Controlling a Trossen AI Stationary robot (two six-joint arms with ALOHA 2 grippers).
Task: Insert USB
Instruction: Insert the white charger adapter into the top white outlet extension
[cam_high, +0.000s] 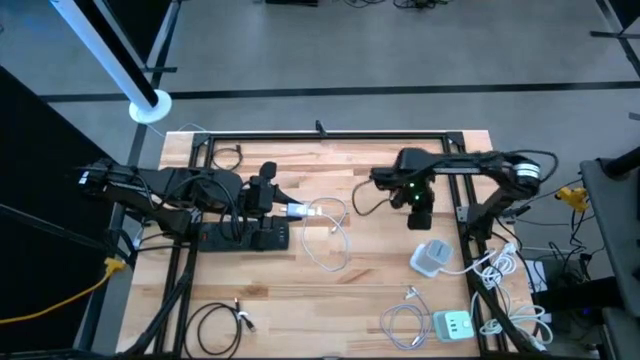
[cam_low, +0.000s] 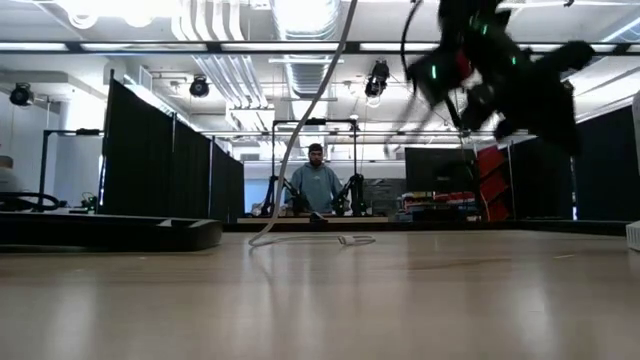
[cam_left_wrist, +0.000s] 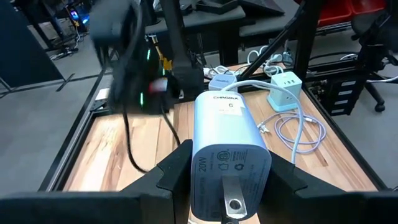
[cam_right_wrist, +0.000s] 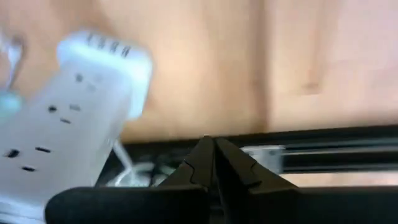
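A white wall charger (cam_left_wrist: 227, 149) is between the fingers of my left gripper (cam_high: 280, 208), above the table's left middle; its metal prongs (cam_left_wrist: 233, 199) face the wrist camera. A white USB cable (cam_high: 335, 228) runs from the charger's far end (cam_left_wrist: 239, 90) and loops on the wood toward the right. My right gripper (cam_right_wrist: 214, 149) hovers shut and empty over the table's right half (cam_high: 420, 215), near a white multi-outlet adapter (cam_right_wrist: 68, 124). My left gripper pinches the charger's two long side faces (cam_left_wrist: 198, 158) between its two fingers, at the prong end. The fingers come level from the table's left and lie along the body. The charger is lifted clear and roughly level, with the cable trailing slack from its far end.
A black power strip (cam_high: 245, 237) lies under my left arm. The white adapter (cam_high: 432, 258), a pale green USB hub (cam_high: 452, 325) and coiled white cables (cam_high: 400, 320) sit at the near right. A black cable (cam_high: 215, 325) lies near left. A person (cam_low: 316, 185) stands far behind.
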